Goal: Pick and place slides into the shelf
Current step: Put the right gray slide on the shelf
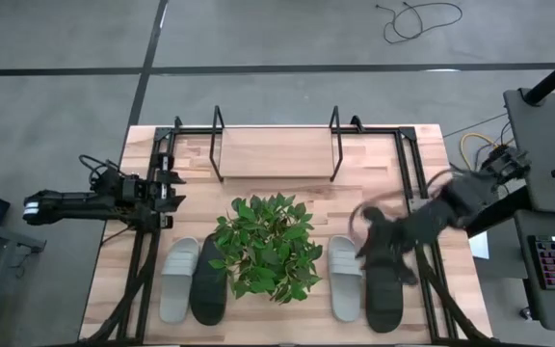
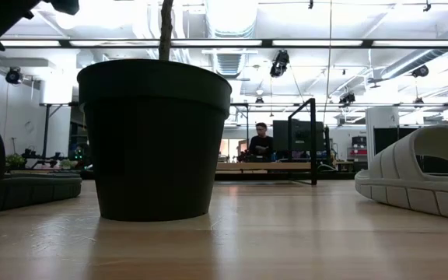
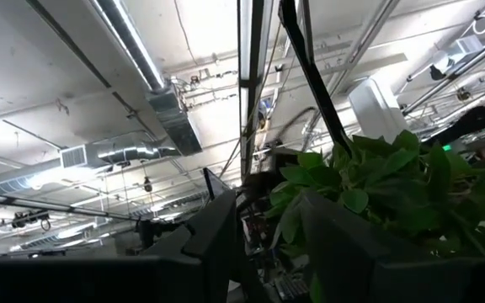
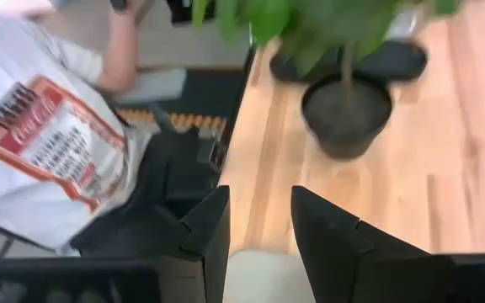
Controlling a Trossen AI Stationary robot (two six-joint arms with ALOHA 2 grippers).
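Note:
The black rod shelf point(image 1: 276, 145) stands empty at the table's far middle. A grey slide point(image 1: 178, 280) and a black slide point(image 1: 210, 284) lie side by side on the table left of the plant. A second grey slide point(image 1: 346, 278) and black slide point(image 1: 385, 294) lie right of it. My right gripper point(image 1: 374, 236) hovers blurred over the right pair, open, and the grey slide shows between its fingers point(image 4: 259, 278). My left gripper point(image 1: 171, 190) waits open at the table's left edge and points up and toward the plant point(image 3: 263, 244).
A green leafy plant point(image 1: 268, 246) in a black pot point(image 2: 154, 140) stands mid-table between the two pairs. Black arm frames run along both table sides. A person in a white T-shirt point(image 4: 49, 135) is beside the table. Bare wood lies between the plant and the shelf.

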